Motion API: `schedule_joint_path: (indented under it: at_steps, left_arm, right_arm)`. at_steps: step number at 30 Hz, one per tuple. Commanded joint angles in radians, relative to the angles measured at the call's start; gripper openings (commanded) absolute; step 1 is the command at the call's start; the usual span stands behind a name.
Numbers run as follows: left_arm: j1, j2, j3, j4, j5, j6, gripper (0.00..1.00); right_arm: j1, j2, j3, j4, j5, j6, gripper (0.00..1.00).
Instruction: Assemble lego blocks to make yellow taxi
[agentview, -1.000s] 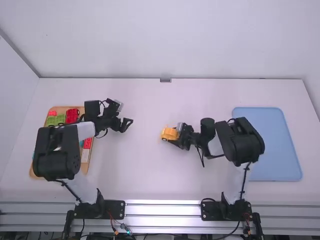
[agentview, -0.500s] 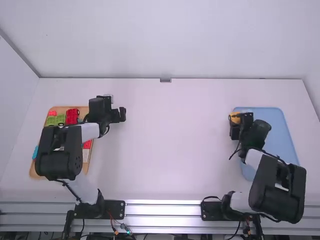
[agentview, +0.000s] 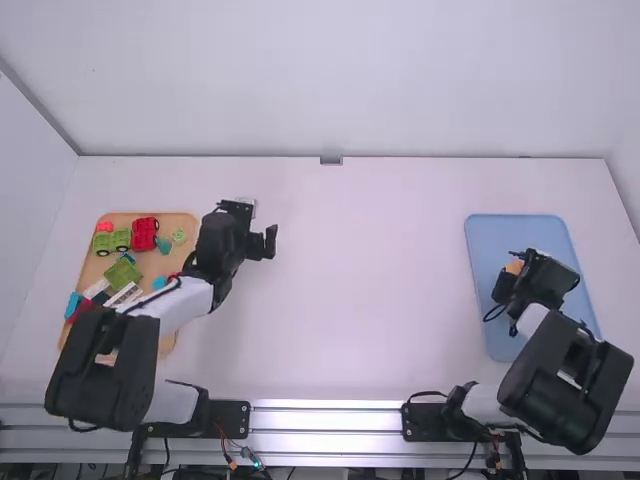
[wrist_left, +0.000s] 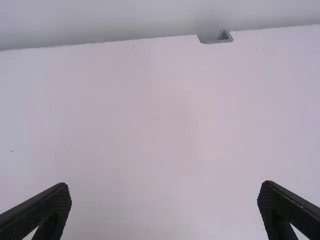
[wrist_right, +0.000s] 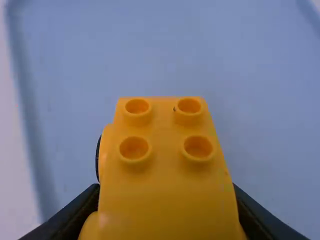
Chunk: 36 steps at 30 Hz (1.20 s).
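My right gripper (agentview: 510, 284) is over the blue tray (agentview: 496, 232) in the high view, with the yellow taxi (agentview: 515, 267) partly hidden beneath it. In the right wrist view the right gripper (wrist_right: 165, 207) is shut on the sides of the yellow taxi (wrist_right: 167, 185); the taxi's studded top faces the camera and a dark wheel edge shows on one side. The left gripper (agentview: 263, 243) stands open over bare table, right of the wooden tray. Between the widely parted fingers of the left gripper (wrist_left: 165, 197) the left wrist view has only white tabletop.
On the wooden tray (agentview: 170, 222) at the left lie a red vehicle (agentview: 144, 233), green vehicles (agentview: 112, 241) and several loose blocks. A small grey bracket (agentview: 331, 160) sits at the table's far edge.
The right arm has carried the taxi from mid-table to the blue tray, then nearer the camera over it. The left gripper has shifted slightly right, its forearm swinging to uncover more of the wooden tray.
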Motion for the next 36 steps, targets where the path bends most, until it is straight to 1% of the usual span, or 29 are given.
schedule_joint_path:
  at_steps: [1, 2, 3, 6, 7, 8, 10, 13, 15, 16, 18, 19, 20, 21, 24, 26, 28, 32, 33, 36]
  left_arm:
    - [-0.047, -0.068, -0.013, -0.022, -0.148, 0.022, 0.99]
    - [-0.074, -0.103, -0.013, -0.048, -0.18, 0.023, 0.99]
    - [-0.087, -0.121, -0.013, -0.059, -0.192, 0.022, 1.0]
    - [-0.118, -0.185, -0.013, -0.099, -0.207, 0.023, 1.0]
    - [-0.127, -0.232, -0.013, -0.126, -0.198, 0.022, 1.0]
    - [-0.127, -0.232, -0.013, -0.126, -0.198, 0.022, 1.0]
    - [-0.126, -0.275, -0.013, -0.155, -0.195, 0.022, 0.99]
    - [-0.13, -0.364, -0.013, -0.204, -0.162, 0.027, 0.99]
    - [-0.134, -0.403, -0.013, -0.22, -0.099, 0.062, 0.99]
    - [-0.137, -0.428, -0.013, -0.232, -0.047, 0.098, 0.99]
    - [-0.14, -0.513, -0.014, -0.27, 0.094, 0.191, 0.99]
    - [-0.14, -0.518, -0.014, -0.273, 0.099, 0.193, 0.99]
    - [-0.14, -0.545, -0.014, -0.284, 0.123, 0.195, 0.99]
    - [-0.14, -0.595, -0.014, -0.306, 0.146, 0.193, 0.99]
    - [-0.133, -0.667, -0.014, -0.341, 0.145, 0.151, 0.99]
    - [-0.133, -0.735, -0.014, -0.381, 0.145, 0.146, 0.99]
    - [-0.138, -0.769, -0.014, -0.398, 0.145, 0.146, 0.99]
    - [-0.129, -0.849, -0.014, -0.425, 0.127, 0.15, 0.99]
    - [-0.125, -0.863, -0.016, -0.433, 0.12, 0.147, 0.99]
    - [-0.097, -0.891, -0.044, -0.461, 0.092, 0.119, 0.96]
  right_arm:
    - [-0.013, -0.013, 0.032, -0.019, 0.031, 0.016, 0.77]
    - [-0.017, -0.013, 0.041, -0.044, 0.032, 0.021, 0.9]
    - [-0.018, -0.013, 0.047, -0.058, 0.032, 0.02, 0.99]
    - [-0.021, -0.013, 0.07, -0.106, 0.037, 0.038, 0.99]
    - [-0.019, -0.02, 0.093, -0.155, 0.047, 0.097, 0.99]
    - [-0.019, -0.02, 0.093, -0.155, 0.047, 0.097, 0.99]
    - [-0.011, -0.042, 0.118, -0.219, 0.059, 0.154, 0.99]
    - [0.042, -0.126, 0.175, -0.368, 0.068, 0.185, 0.98]
    - [0.074, -0.169, 0.195, -0.412, 0.069, 0.184, 0.99]
    - [0.096, -0.197, 0.204, -0.435, 0.069, 0.184, 0.98]
    - [0.174, -0.308, 0.214, -0.482, 0.068, 0.185, 0.98]
    - [0.179, -0.315, 0.214, -0.484, 0.068, 0.185, 0.99]
    - [0.208, -0.356, 0.213, -0.497, 0.066, 0.185, 0.99]
    - [0.263, -0.424, 0.213, -0.515, 0.064, 0.185, 0.99]
    - [0.364, -0.526, 0.212, -0.532, 0.063, 0.185, 0.99]
    - [0.466, -0.617, 0.212, -0.544, 0.057, 0.185, 0.99]
    - [0.522, -0.665, 0.212, -0.554, 0.058, 0.185, 0.99]
    - [0.671, -0.767, 0.212, -0.582, 0.058, 0.185, 0.99]
    - [0.691, -0.784, 0.21, -0.582, 0.06, 0.187, 0.98]
    - [0.664, -0.811, 0.183, -0.554, 0.088, 0.215, 0.95]
